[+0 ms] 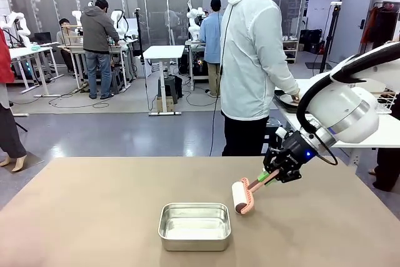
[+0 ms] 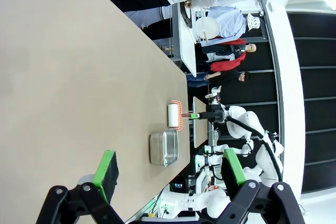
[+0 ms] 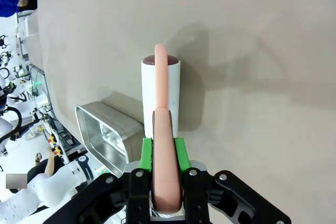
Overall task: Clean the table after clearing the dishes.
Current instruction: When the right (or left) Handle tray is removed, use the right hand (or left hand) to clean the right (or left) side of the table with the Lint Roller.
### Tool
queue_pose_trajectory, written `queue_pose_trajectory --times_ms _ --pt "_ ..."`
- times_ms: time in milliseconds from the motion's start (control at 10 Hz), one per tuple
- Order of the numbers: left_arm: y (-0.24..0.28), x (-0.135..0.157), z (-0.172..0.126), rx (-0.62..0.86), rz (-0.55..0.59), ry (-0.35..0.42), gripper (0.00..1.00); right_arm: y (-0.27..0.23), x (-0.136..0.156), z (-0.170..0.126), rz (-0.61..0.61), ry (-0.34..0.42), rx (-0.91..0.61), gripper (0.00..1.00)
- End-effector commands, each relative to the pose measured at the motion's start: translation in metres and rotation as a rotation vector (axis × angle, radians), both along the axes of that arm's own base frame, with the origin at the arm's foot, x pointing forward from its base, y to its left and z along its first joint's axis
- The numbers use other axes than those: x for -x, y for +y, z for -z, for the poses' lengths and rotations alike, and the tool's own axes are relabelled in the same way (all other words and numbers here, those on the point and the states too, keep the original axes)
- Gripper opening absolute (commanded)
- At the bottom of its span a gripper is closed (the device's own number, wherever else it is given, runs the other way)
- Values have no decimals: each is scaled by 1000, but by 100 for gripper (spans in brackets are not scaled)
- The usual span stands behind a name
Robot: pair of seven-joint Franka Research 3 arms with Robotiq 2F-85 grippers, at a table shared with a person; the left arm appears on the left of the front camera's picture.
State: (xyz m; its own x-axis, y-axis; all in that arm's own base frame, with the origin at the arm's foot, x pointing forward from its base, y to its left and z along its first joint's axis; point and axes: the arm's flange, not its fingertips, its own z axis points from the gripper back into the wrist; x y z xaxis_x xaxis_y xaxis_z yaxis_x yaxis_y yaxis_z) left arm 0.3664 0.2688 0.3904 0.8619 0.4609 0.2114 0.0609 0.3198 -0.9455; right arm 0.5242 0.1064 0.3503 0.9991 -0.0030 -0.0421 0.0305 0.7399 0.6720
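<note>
The taupe-brown table (image 1: 94, 211) carries a lint roller (image 1: 241, 197) with a white roll and a pink handle. My right gripper (image 1: 267, 176) is shut on that handle, and the roll rests on the tabletop right of centre. In the right wrist view the handle runs up between the green pads (image 3: 179, 153) to the roller (image 3: 160, 95). My left gripper (image 2: 169, 167) is open and holds nothing, high above the table (image 2: 63, 77). A white plate (image 2: 207, 26) lies on a white side table past the far edge, beside a person in a white jacket (image 1: 250, 60) who faces away.
A small shiny steel pan (image 1: 195, 225) sits near the front edge, just left of the roller. The white side table (image 1: 381, 132) stands at the right behind my right arm. People work at other tables farther back.
</note>
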Motion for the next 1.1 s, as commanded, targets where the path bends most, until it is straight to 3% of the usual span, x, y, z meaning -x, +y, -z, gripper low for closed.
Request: queue_pose_trajectory --times_ms 0,200,600,1000 --pt "0 3 -5 7 -5 8 100 -6 -9 15 -25 -18 -16 20" --pt "0 3 -5 7 -5 8 100 -30 -12 37 1 6 12 20" --pt "0 3 -5 7 -5 8 100 -103 4 45 35 -36 137 20" --pt "0 3 -5 7 -5 8 100 -189 8 51 135 62 431 20"
